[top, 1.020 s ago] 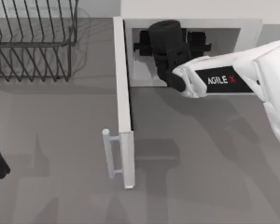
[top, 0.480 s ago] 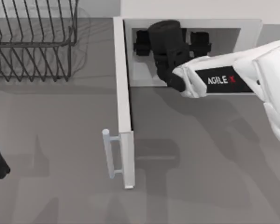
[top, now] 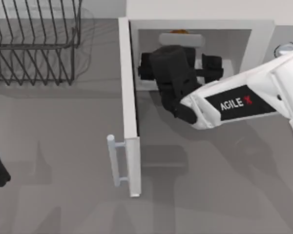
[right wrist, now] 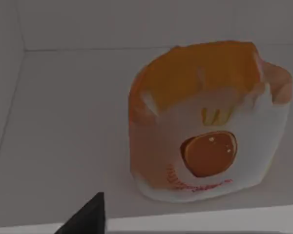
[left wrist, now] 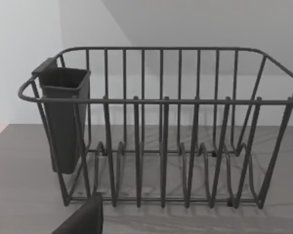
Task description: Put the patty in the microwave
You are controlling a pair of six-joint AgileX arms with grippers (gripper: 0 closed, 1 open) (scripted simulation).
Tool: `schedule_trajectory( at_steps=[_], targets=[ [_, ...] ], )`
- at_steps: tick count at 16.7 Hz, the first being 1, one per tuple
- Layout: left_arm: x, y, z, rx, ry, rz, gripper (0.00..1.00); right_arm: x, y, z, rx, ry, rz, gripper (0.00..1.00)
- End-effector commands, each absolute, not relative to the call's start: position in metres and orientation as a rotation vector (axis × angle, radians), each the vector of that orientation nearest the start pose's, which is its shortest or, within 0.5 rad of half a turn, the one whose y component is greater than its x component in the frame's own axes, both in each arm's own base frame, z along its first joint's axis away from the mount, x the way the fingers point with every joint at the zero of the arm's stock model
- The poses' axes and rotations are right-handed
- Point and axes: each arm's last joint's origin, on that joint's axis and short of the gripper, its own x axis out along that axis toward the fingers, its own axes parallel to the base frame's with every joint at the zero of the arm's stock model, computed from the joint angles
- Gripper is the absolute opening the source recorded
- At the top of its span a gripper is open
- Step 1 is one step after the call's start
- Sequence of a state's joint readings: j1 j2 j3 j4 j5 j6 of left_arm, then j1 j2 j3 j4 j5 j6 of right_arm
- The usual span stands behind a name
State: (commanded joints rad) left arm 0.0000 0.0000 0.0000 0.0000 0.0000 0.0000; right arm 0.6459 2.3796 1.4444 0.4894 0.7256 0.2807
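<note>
Right pincer point(top: 178, 66) wide, empty, at microwave point(top: 261, 36) mouth, clear of patty point(right wrist: 207, 122)

We see a grey table point(top: 210, 195) with a faint streaked grain, lit evenly from above so that soft, blurred shadows fall across it. At its far left corner stands a black wire dish rack point(top: 34, 44), its thin bars throwing a pale shadow on the surface to its right. From the left wrist view the rack carries a dark cutlery cup point(left wrist: 63, 119) hung on one end, and behind it rises a plain pale wall point(left wrist: 185, 29).
</note>
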Motion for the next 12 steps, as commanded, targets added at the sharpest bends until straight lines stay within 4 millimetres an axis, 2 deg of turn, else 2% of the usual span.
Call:
schedule_trajectory(
  at_steps=[4,7,9,12],
  targets=[
    [0.106,-0.001,0.160,0.000,0.000,0.000,1.00,0.329,0.278,0.075,-0.034,0.346,-0.105,1.00],
    [0.106,-0.001,0.160,0.000,0.000,0.000,1.00,0.290,0.272,0.076,-0.027,0.334,-0.102,1.00],
    [0.106,-0.001,0.160,0.000,0.000,0.000,1.00,0.276,0.270,0.078,-0.019,0.324,-0.100,1.00],
    [0.106,-0.001,0.160,0.000,0.000,0.000,1.00,0.274,0.270,0.078,-0.017,0.322,-0.099,1.00]
  ],
)
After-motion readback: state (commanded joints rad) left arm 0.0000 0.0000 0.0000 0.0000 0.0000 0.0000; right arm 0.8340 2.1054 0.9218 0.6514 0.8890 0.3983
